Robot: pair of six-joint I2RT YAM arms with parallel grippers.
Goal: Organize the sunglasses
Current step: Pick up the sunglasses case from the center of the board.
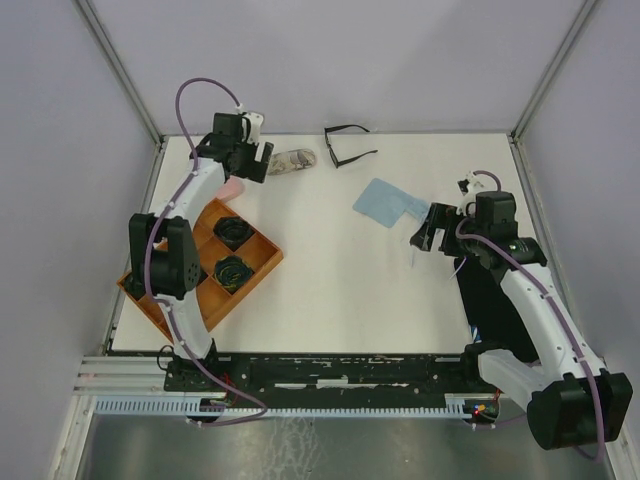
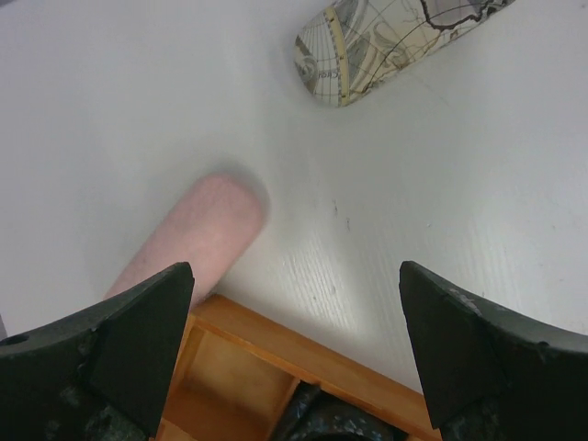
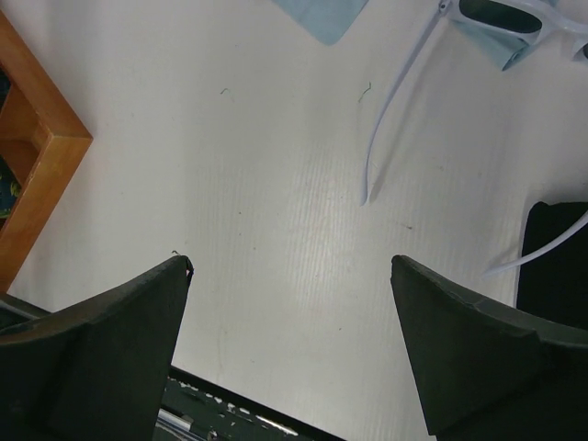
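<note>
A thin black-framed pair of sunglasses point(image 1: 346, 146) lies unfolded at the table's far edge. Four dark items sit in separate compartments of the orange wooden tray point(image 1: 262, 262); the rim of one point(image 2: 331, 418) shows in the left wrist view. A white-framed pair with dark lenses point(image 3: 501, 13) lies partly on the light-blue cloth point(image 1: 390, 203), ahead of my right gripper point(image 3: 292, 266) point(image 1: 428, 232), which is open over bare table. My left gripper point(image 2: 296, 276) point(image 1: 252, 163) hangs open above the tray's far edge point(image 2: 303, 354), holding nothing.
A patterned map-print case point(image 2: 386, 41) point(image 1: 292, 160) lies just beyond the left gripper. A pink case point(image 2: 197, 234) point(image 1: 230, 187) rests against the tray's far corner. The tray's corner point(image 3: 37, 156) shows left of the right gripper. Grey walls enclose the table.
</note>
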